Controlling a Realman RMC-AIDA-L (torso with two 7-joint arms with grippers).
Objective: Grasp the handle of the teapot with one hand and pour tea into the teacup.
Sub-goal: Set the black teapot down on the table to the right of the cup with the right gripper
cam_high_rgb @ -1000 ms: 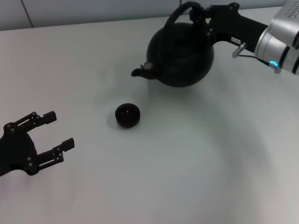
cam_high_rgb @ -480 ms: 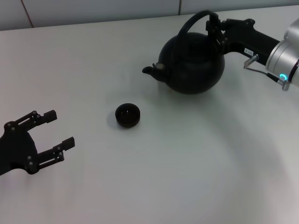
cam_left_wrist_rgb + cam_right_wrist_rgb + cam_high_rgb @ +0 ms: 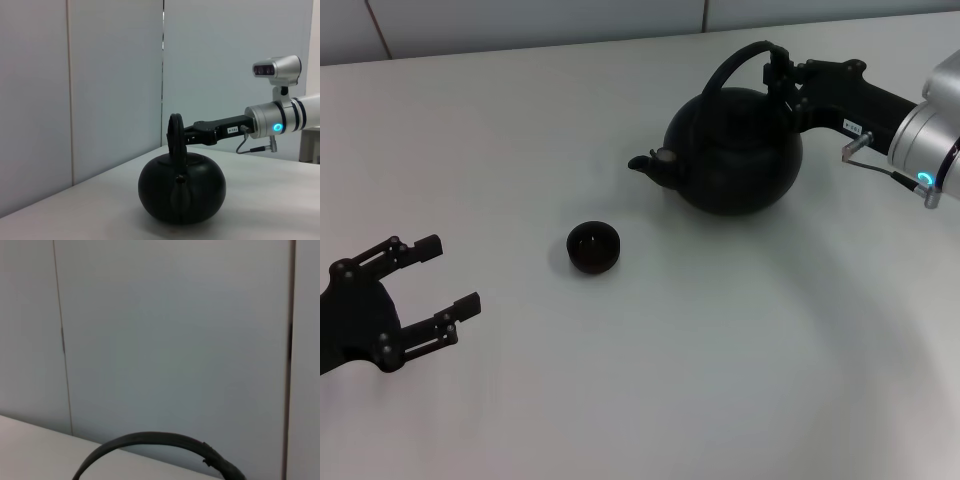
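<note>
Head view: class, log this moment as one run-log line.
right gripper: shut on arched black handle | round matte black teapot: upright, being lowered to table | tiny black teacup: apart, toward spout | left gripper: open, idle

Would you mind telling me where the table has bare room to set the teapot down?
Bare table lies near the robot, on the right past the teacup, and between the cup and the open left claw. The far left is bare too. The far right is crowded: the right claw holds the handle of the teapot.
</note>
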